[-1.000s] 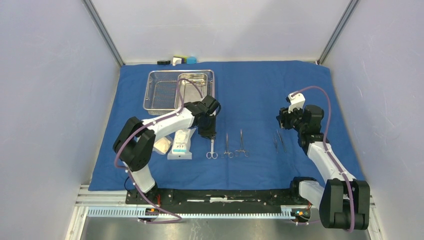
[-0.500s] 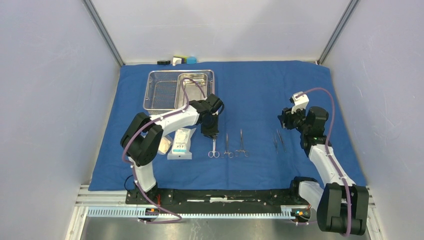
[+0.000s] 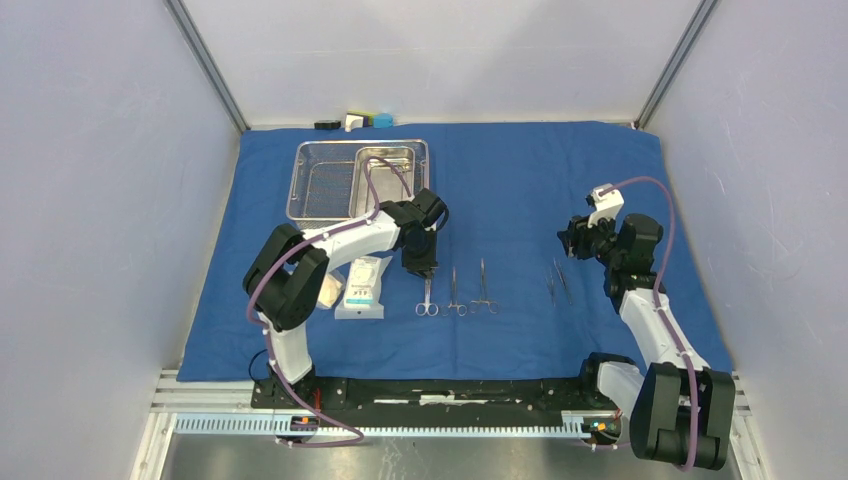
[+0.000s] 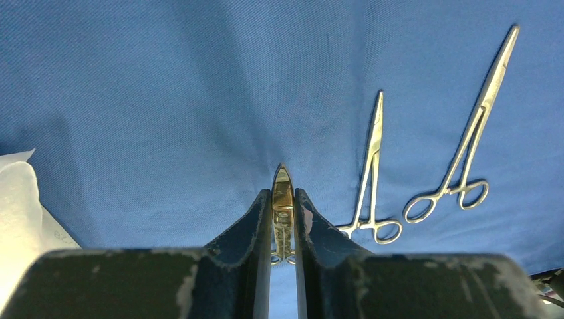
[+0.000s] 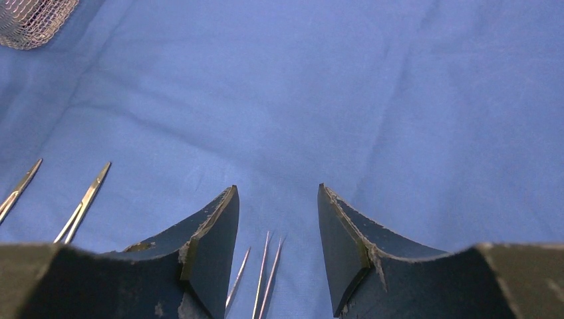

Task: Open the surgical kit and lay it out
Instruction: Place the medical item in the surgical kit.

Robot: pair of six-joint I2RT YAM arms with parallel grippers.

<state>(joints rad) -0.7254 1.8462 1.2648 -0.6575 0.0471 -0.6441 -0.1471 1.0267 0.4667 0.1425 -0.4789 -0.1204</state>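
The blue cloth wrap (image 3: 520, 180) lies spread flat. On it at the back left stand the wire-mesh basket (image 3: 322, 182) and, inside its right part, the smaller steel pan (image 3: 388, 172). My left gripper (image 3: 425, 270) is shut on the blades of a scissor-like instrument (image 4: 282, 196) whose rings rest on the cloth (image 3: 425, 309). Two more instruments (image 3: 455, 291) (image 3: 483, 288) lie to its right, and show in the left wrist view (image 4: 371, 166) (image 4: 473, 136). My right gripper (image 5: 276, 199) is open and empty above thin tweezers (image 5: 266, 279) (image 3: 557, 282).
White and cream packets (image 3: 362, 287) lie left of the held instrument; one edge shows in the left wrist view (image 4: 16, 212). Small black (image 3: 326, 125), white (image 3: 353, 122) and blue (image 3: 382, 120) blocks sit beyond the cloth's back edge. Grey walls stand on both sides.
My left arm's elbow swung in while its gripper stayed on the instrument. My right gripper drew back a little to the right, away from the tweezers.
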